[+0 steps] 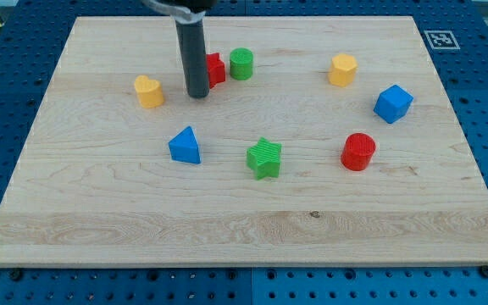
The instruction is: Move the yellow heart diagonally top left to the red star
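Note:
The yellow heart (149, 91) lies at the board's upper left. The red star (214, 69) lies to its right and a little higher, partly hidden behind my rod. My tip (197, 95) rests on the board just left of and below the red star, about a block's width to the right of the yellow heart, touching neither as far as I can see.
A green cylinder (241, 63) sits right beside the red star. A blue triangle (185, 146), a green star (264, 158) and a red cylinder (358, 152) lie lower down. A yellow hexagon block (342, 69) and a blue cube (393, 103) are at the right.

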Controlling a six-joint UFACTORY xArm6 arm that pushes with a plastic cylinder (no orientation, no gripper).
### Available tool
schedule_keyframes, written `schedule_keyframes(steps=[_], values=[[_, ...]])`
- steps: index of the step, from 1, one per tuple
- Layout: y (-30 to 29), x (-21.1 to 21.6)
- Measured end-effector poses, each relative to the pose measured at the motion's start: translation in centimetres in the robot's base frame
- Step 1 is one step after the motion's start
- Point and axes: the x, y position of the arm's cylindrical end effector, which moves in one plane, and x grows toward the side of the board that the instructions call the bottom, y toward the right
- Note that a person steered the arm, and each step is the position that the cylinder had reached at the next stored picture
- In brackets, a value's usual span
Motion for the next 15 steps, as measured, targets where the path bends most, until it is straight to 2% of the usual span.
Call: schedule_keyframes(steps=[1,2,3,4,6,7,8,9,10,11,13,14,15], values=[[-1.1,3.7],[-5.3,3.3],[-10.1,0.1],[-10.9,-2.2],[-10.8,-1.8],[-10.8,-4.5],[-10.8,-2.8],[-10.7,0.7],[-7.6,1.5],[-5.3,-0.8],[-10.3,-5.6],[-10.3,-5.8],[-11.5,-8.2]])
